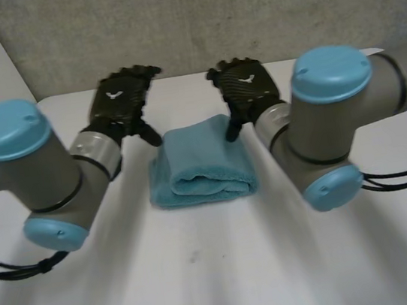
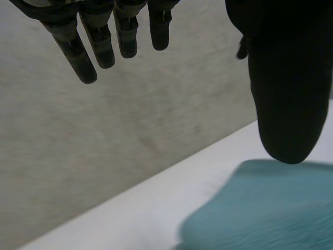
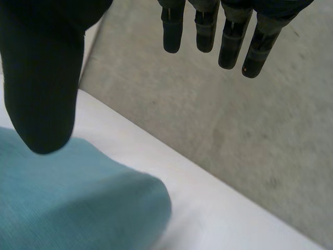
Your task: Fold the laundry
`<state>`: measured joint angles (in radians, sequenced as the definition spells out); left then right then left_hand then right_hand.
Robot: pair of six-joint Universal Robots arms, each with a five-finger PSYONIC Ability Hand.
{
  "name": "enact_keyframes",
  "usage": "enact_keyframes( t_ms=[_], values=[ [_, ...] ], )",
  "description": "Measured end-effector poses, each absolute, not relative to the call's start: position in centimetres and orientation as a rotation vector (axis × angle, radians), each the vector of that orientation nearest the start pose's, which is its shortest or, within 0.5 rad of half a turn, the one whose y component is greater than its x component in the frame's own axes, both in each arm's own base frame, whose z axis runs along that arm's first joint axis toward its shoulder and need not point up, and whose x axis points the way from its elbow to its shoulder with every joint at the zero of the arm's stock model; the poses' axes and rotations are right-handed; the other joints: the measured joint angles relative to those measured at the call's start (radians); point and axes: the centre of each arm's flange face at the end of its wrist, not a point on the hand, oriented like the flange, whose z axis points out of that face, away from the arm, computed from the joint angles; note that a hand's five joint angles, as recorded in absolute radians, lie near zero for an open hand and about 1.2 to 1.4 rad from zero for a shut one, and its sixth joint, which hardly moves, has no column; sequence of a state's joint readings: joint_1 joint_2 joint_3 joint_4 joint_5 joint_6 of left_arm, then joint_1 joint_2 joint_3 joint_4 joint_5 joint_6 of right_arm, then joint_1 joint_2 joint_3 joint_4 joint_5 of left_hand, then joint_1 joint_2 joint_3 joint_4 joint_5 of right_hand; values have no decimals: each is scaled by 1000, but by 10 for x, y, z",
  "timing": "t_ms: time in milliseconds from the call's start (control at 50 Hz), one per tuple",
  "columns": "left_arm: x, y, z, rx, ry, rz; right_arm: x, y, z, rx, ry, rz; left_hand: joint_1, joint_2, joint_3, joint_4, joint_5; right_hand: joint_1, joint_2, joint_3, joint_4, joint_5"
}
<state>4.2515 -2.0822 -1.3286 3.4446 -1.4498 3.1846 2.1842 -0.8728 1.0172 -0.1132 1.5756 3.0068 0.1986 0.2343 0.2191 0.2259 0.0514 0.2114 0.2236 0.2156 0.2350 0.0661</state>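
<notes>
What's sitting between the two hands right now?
The folded teal towel, on the white table: in the head view its far edge sits between the thumbs of the left hand and the right hand.

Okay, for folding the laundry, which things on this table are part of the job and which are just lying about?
Part of the job:
- teal towel, folded, lying between the hands
- left hand, open, holding nothing
- right hand, open, holding nothing

Just there:
- white table under the towel
- grey wall behind the table
</notes>
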Motion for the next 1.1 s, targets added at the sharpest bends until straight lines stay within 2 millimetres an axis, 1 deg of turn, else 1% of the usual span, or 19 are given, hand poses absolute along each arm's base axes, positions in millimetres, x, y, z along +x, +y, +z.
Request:
enact_keyframes(
  t_ms=[80,140,160,320,360,380,500,620,720,800,840,860,900,920,960,1000,1020,1080,1100],
  values=[
    [-336,-311,210,821,2536,-2476,351,-312,209,-671,1991,-1841,0,10,0,21,0,0,0,0,0,0],
    [-343,-311,202,839,2593,-2459,346,-317,203,-641,2023,-1790,7,12,0,23,0,0,0,0,0,0],
    [-348,-312,192,851,2641,-2427,342,-321,194,-606,2048,-1731,37,14,0,23,0,0,0,0,0,0],
    [-350,-312,161,862,2759,-2269,344,-329,173,-535,2047,-1552,59,20,0,32,33,0,0,0,0,0],
    [-349,-311,157,859,2776,-2237,345,-329,171,-533,2044,-1537,59,20,0,32,33,0,0,0,0,0],
    [-340,-311,146,830,2814,-2123,352,-330,163,-542,2030,-1457,59,20,0,32,33,0,0,0,0,0],
    [-319,-318,138,782,2762,-1989,361,-328,150,-580,2058,-1380,59,20,0,32,33,0,0,0,0,0],
    [-303,-322,135,840,2634,-1897,371,-323,135,-680,2123,-1322,58,20,0,32,33,-14,0,-2,0,0],
    [-299,-318,144,899,2548,-1884,374,-321,136,-812,2162,-1364,57,19,0,30,30,-33,-12,-8,0,-5],
    [-302,-311,160,923,2507,-1936,374,-322,151,-847,2156,-1428,56,18,0,30,29,-33,-12,-8,0,-10],
    [-308,-305,176,938,2478,-1996,372,-322,177,-832,2127,-1502,55,17,0,27,24,-33,-12,-8,0,-10],
    [-308,-305,176,938,2478,-1996,372,-322,177,-832,2127,-1502,55,17,0,27,24,-33,-12,-8,0,-10],
    [-314,-297,201,943,2431,-2088,368,-321,203,-800,2101,-1575,55,14,-1,25,22,-33,-12,-8,0,-10],
    [-314,-297,201,943,2431,-2088,368,-321,203,-800,2101,-1575,55,14,-1,25,22,-33,-12,-8,0,-10],
    [-317,-292,234,921,2360,-2208,355,-320,245,-714,2076,-1713,55,13,-2,21,16,-33,-12,-8,0,-10],
    [-315,-290,252,898,2324,-2260,347,-319,263,-668,2074,-1784,55,13,-2,21,15,-33,-12,-8,0,-10],
    [-311,-288,269,868,2291,-2303,336,-317,279,-622,2079,-1852,55,12,-2,21,15,-33,-12,-8,0,-10],
    [-299,-286,300,791,2239,-2355,314,-314,304,-543,2102,-1967,55,12,-2,21,15,-33,-12,-8,0,-10],
    [-299,-286,300,791,2239,-2355,314,-314,304,-543,2102,-1967,55,12,-2,21,15,-33,-12,-8,0,-10]
  ],
)
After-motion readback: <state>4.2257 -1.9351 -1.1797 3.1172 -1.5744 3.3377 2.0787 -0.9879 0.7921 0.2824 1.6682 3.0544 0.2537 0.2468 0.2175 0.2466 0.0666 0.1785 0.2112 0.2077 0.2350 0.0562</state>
